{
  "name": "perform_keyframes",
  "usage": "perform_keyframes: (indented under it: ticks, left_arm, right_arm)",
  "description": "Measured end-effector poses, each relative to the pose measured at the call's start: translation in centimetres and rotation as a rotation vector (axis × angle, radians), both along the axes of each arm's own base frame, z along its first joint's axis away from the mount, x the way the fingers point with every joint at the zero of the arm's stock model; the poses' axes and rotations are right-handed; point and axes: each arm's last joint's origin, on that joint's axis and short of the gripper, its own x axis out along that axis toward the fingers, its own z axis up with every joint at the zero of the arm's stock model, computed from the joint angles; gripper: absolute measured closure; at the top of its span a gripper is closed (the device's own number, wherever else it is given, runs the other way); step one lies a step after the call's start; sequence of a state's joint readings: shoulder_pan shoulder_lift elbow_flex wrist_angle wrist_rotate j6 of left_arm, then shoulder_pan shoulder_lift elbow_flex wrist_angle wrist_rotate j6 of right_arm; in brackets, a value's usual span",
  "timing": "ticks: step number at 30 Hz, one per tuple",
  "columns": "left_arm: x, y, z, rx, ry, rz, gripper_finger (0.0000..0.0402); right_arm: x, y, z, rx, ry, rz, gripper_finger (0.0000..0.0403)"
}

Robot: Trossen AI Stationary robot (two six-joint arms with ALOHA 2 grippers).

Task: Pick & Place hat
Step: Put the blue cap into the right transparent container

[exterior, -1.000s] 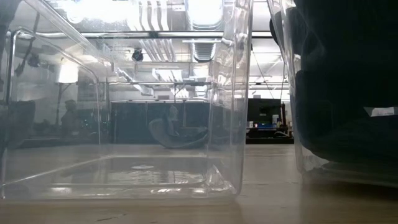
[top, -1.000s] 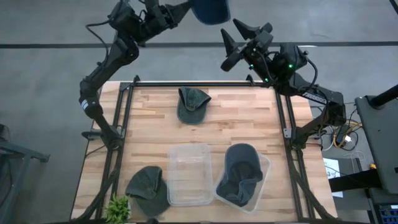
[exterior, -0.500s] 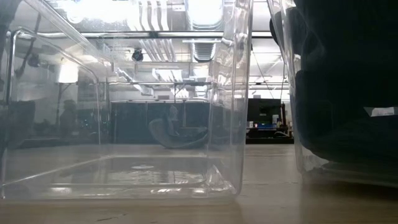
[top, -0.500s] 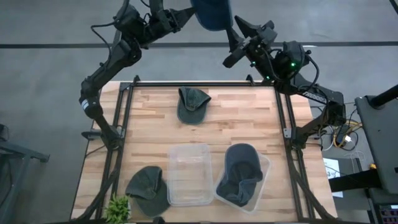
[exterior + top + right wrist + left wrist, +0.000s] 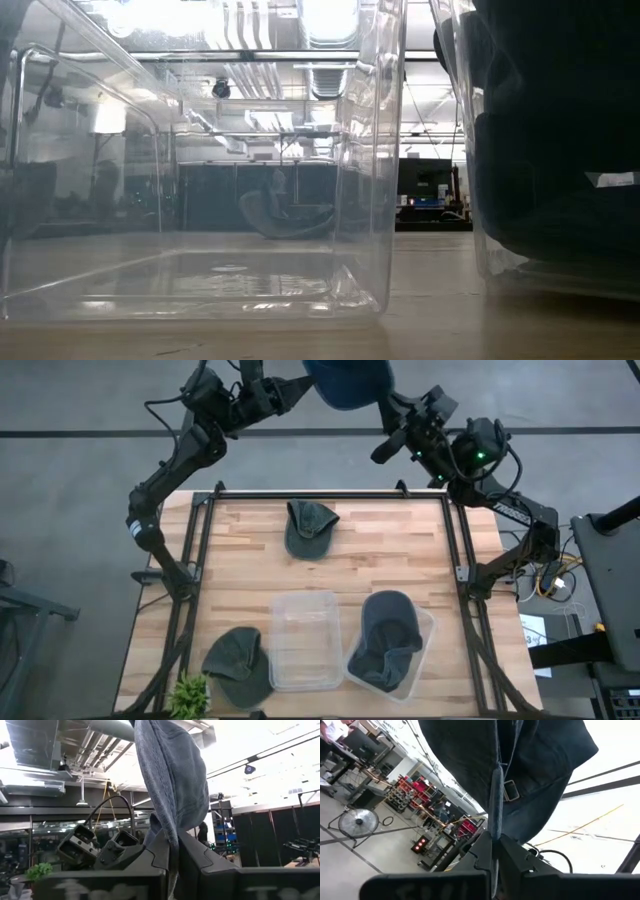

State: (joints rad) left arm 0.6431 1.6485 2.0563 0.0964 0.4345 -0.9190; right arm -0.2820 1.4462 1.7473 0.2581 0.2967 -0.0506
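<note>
A dark blue hat hangs in the air beyond the far edge of the table, held between both arms. The left gripper is closed on the hat's left side; in the left wrist view its fingers pinch a strip of fabric near the hat's strap buckle, and the hat spreads out ahead of them. The right gripper is closed on the hat's right side; in the right wrist view a fold of the blue cloth runs straight out from between its shut fingers. Seen from above, the hat's long axis runs roughly left to right between the two grippers. Which way its brim points cannot be told.

On the table, a green hat lies near the far edge, its long axis running front to back. A second green hat lies at the near left corner, just beside a small plant. An empty clear box sits near the front middle. Just to its right, a second clear box stands tilted and holds a dark grey hat. The low view looks through the empty box with the filled one at the right.
</note>
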Motion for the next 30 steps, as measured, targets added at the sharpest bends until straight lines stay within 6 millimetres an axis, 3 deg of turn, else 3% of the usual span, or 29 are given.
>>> perform_keyframes:
  ticks: [6,15,20,25,30]
  left_arm:
    - [0.0,-0.1,0.0,0.031,0.009,-0.009,0.0366]
    - [-0.1,-0.1,-0.6,0.009,0.104,-0.024,0.0248]
    - [0.3,0.1,-2.3,0.011,0.276,-0.019,0.0213]
    - [0.2,0.3,-4.1,-0.015,0.443,-0.012,0.0210]
    - [-0.6,-0.3,-4.6,0.026,0.544,-0.001,0.0209]
  right_arm:
    - [-0.2,0.1,0.1,-0.006,0.007,0.004,0.0392]
    - [-1.4,0.5,0.6,-0.056,0.039,-0.012,0.0393]
    - [-3.7,1.0,1.2,-0.044,0.091,-0.023,0.0394]
    - [-8.0,2.3,2.7,0.101,0.191,0.047,0.0394]
    - [-10.0,3.0,3.3,0.264,0.317,0.123,0.0392]
